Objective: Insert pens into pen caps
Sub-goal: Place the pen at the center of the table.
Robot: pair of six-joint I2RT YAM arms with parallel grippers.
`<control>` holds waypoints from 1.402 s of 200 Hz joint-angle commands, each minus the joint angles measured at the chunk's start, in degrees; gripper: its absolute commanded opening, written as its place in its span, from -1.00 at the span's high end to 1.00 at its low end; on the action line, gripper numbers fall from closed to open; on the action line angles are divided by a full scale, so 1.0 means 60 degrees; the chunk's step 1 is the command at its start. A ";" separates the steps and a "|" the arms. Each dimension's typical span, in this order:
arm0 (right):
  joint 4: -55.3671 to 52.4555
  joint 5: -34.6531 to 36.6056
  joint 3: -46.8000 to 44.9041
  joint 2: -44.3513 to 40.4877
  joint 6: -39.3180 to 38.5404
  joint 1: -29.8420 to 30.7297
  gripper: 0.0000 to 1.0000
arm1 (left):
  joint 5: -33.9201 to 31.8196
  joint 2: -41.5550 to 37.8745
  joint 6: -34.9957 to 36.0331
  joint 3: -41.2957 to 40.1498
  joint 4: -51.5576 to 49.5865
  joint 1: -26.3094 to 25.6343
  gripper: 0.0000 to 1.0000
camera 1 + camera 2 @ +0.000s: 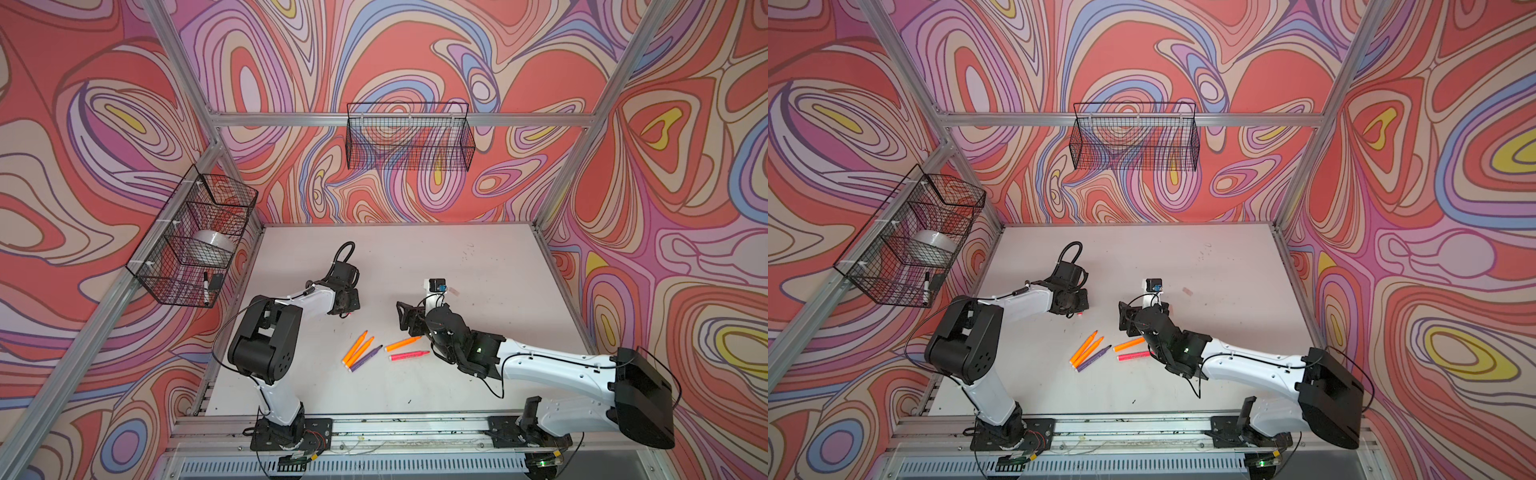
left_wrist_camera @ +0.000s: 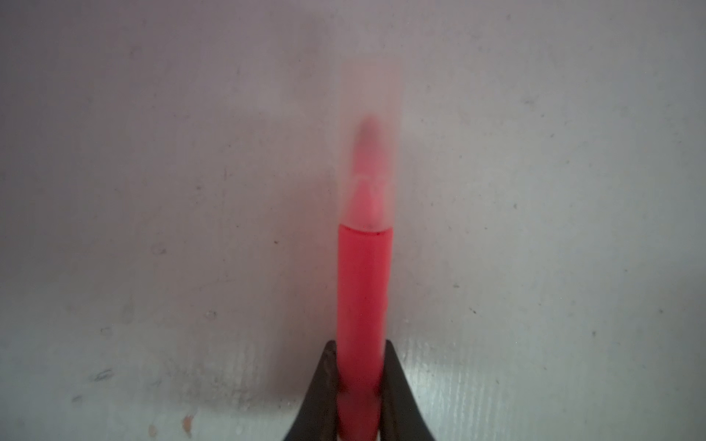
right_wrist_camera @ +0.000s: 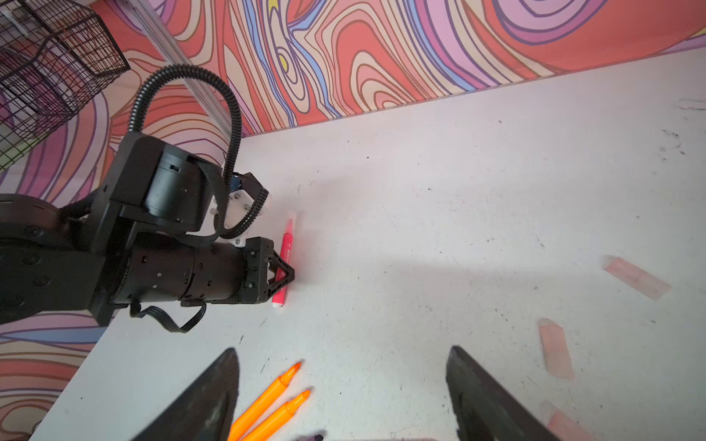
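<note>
Both arms were the same build, tbh: left arm [image 1: 291, 301] and right arm [image 1: 552, 365] had glossy white shells and chunky matte black joint housings. Thin black cables looped along outside of links. Fat black corrugated hose [image 3: 179, 72] arched over left wrist, white bracket [image 3: 240, 202] with small screws sat under it. Tiny green light [image 1: 481, 350] glowed on right forearm. Black base plates [image 1: 291, 430] at bottom, red wires [image 1: 316, 439] poked out by left one. Right gripper [image 3: 342, 349] had fingers [image 3: 214, 393] that looked dark, scuffed, wedge-shaped.
</note>
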 commanded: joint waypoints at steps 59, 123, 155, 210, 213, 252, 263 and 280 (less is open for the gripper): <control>0.0135 -0.0126 -0.0310 -0.0071 0.0134 -0.0045 -0.75 | -0.0524 0.0672 -0.0025 0.0664 -0.1008 -0.0334 0.78; 0.0095 -0.0190 -0.0380 -0.0183 0.0196 -0.0061 -0.76 | -0.0351 0.0616 0.0224 0.0852 -0.1050 -0.0334 0.50; 0.0055 -0.0173 -0.0450 -0.0289 0.0225 -0.0055 -0.76 | -0.0268 0.0505 0.0339 0.0946 -0.1066 -0.0332 0.36; -0.0366 0.0177 -0.0494 -0.0578 0.0353 -0.0055 -0.75 | -0.0208 -0.0910 0.0859 0.0768 -0.1069 -0.0394 0.26; -0.0388 0.0187 -0.0494 -0.0553 0.0407 -0.0055 -0.75 | -0.0210 -0.1088 0.0893 0.0704 -0.1052 -0.0409 0.26; 0.0585 -0.1261 -0.0966 0.1035 0.2385 -0.0026 -0.55 | 0.1090 -0.4833 0.1588 -0.1761 0.1197 -0.0977 0.23; 0.1315 -0.1707 -0.1143 0.1757 0.2907 0.0042 -0.56 | 0.1952 -0.6308 0.1762 -0.3049 0.2564 -0.1147 0.14; 0.1824 -0.1730 -0.1140 0.2528 0.3313 0.0220 -0.52 | 0.2976 -0.8421 0.1670 -0.5039 0.4393 -0.1165 0.01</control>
